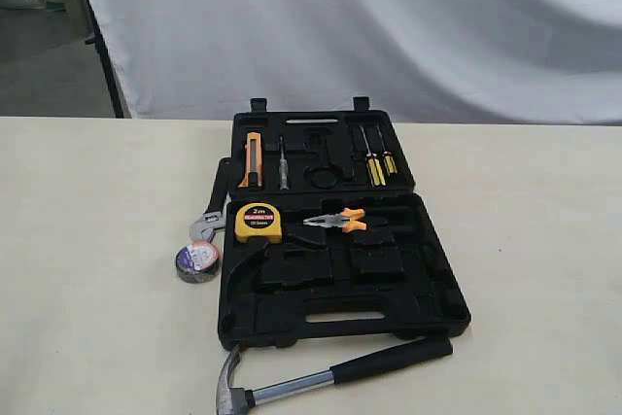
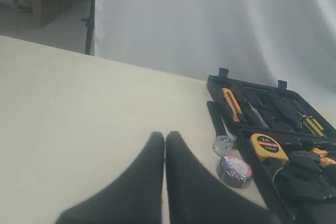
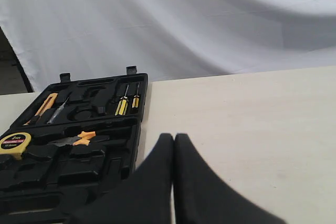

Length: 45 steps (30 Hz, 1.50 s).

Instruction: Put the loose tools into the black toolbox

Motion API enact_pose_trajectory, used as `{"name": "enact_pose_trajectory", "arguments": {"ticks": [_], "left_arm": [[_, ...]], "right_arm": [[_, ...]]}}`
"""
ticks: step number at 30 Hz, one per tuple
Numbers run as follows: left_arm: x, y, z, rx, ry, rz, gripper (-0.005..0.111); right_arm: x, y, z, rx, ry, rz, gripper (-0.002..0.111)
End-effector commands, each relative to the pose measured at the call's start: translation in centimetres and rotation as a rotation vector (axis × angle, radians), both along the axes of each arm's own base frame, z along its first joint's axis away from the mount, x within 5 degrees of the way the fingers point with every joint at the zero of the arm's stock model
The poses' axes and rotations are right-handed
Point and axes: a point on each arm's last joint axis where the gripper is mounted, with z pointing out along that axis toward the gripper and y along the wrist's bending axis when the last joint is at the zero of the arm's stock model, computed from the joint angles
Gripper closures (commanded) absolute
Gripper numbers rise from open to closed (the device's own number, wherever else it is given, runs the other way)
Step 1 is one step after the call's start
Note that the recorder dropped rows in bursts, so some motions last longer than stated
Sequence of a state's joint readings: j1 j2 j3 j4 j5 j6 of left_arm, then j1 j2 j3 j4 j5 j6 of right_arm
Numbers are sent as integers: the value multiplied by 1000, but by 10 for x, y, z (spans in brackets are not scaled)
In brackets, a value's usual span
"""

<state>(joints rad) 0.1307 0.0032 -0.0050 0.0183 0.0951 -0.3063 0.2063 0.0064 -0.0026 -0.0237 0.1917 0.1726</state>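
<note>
The hammer (image 1: 330, 376) lies on the table (image 1: 87, 240) just in front of the open black toolbox (image 1: 428, 289). The wrench (image 1: 205, 226) and the tape roll (image 1: 197, 259) lie close together at the toolbox's left side. The left hand (image 2: 165, 136) and the right hand (image 3: 174, 137) are both clenched and grasp nothing.

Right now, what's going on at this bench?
Nothing is being handled yet. The large black plastic hinged toolbox lies open on the cream table. Three loose tools lie outside it: the steel claw hammer with black handle in front, the silver adjustable wrench and the small black tape roll beside its left edge in the exterior view. The yellow tape measure and orange-handled pliers sit inside. The left gripper and right gripper are both shut and empty.
</note>
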Motion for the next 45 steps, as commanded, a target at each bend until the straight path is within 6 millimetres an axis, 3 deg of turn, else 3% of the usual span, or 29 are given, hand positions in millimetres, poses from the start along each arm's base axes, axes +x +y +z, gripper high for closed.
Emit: {"name": "enact_pose_trajectory", "arguments": {"ticks": [1,12,24,27,30,40,45], "left_arm": [[-1,1,2,2,-13,26,106],[-1,1,2,2,-13,26,106],[-1,1,2,2,-13,26,106],[-1,1,2,2,-13,26,106],[-1,1,2,2,-13,26,106],[-1,1,2,2,-13,26,106],[-1,1,2,2,-13,26,106]], "right_arm": [[0,-1,0,-10,-11,-6,109],[0,0,2,-1,-28,-5,109],[0,0,18,39,-205,-1,109],[-2,0,26,199,-265,8,109],[-2,0,27,317,-250,14,109],[-1,0,20,248,-187,5,109],[16,5,13,223,-12,3,109]]}}
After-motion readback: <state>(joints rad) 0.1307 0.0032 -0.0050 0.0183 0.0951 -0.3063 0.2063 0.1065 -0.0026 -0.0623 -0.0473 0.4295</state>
